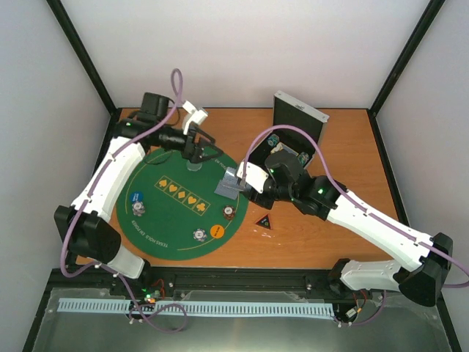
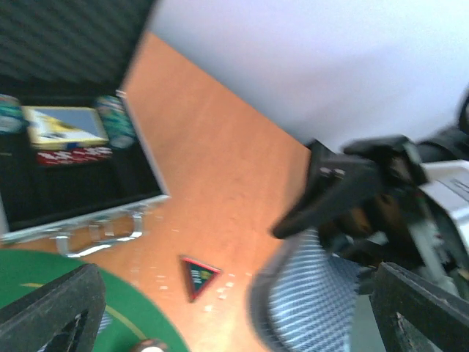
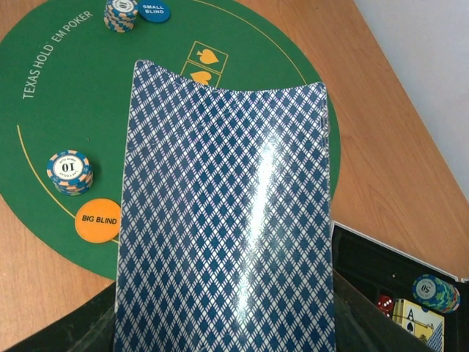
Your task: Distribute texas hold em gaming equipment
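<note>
Green felt gives the landmark: a round mat (image 1: 176, 214). On the mat's left side lies a blue disc (image 3: 154, 11) reading "SMALL BLIND", with a stack of striped chips (image 3: 121, 13) right beside it. Over the mat's far rim hangs the left claw (image 1: 194, 152), its jaws spread wide with nothing between them. Toward the mat's near rim sits a blue-and-cream chip stack (image 3: 69, 172) marked "10", and an orange disc (image 3: 97, 220) reading "BIG BLIND" is just beside it. A red chip (image 1: 229, 212) lies close inside the mat's right rim.

Over that right rim the right claw (image 1: 245, 183) is clamped on a stack of playing cards (image 3: 227, 213). Their blue diamond-patterned backs face up. Their long axis runs straight out from the claw toward the mat's middle, and the free short edge is slightly bowed.

Just off the mat's right rim, on the wooden table (image 1: 344, 147), lies a black triangular marker (image 1: 265, 221); which way it points is too small to tell. Beyond the mat's far right stands an open metal case (image 1: 297, 121).

Only the right wrist view makes print legible: "TEXAS HOLD 'EM POKER" along the mat's edge, and in the case a green chip (image 3: 434, 291) marked "50" and a red die (image 3: 385, 303). The blurred left wrist view adds a yellow box (image 2: 62, 126) inside the case. Only the top view shows both arms.
</note>
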Motion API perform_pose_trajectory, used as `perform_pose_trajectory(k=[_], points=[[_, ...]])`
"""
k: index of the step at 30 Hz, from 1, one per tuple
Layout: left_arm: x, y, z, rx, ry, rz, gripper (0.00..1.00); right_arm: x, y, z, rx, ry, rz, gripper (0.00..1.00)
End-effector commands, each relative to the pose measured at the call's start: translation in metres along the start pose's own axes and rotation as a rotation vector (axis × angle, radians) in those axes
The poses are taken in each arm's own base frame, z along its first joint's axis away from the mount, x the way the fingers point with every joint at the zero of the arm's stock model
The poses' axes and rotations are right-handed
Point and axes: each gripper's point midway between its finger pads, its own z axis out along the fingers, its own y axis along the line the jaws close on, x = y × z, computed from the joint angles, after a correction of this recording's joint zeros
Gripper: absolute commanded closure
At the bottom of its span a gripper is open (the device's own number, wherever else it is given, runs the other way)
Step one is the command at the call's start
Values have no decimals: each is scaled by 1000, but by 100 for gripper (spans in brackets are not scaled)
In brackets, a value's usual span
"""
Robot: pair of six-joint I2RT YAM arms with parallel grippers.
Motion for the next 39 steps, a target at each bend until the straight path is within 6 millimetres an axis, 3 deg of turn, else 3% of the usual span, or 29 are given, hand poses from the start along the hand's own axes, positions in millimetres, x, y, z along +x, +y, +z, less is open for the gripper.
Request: perform_pose_trajectory(k=[1, 4, 8, 12, 24, 34, 39], points=[[25, -36, 16, 167, 63, -31, 0, -21, -10, -5, 23, -65, -13, 48], [31, -31, 24, 151, 73, -35, 0, -23, -9, -4, 16, -72, -10, 48], [50, -22, 50, 112, 148, -53, 0, -27, -8, -4, 8, -87, -11, 48], [49, -16, 60, 125, 160, -88, 0, -30, -9, -7, 13, -101, -12, 48], [63, 3, 59, 14, 210, -80, 0, -26, -16, -13, 65, -98, -15, 48], [61, -1, 51, -14, 202, -44, 0, -23, -15, -14, 70, -93, -16, 48], [49, -16, 42, 33, 175, -26, 0, -22, -15, -14, 70, -89, -19, 48]])
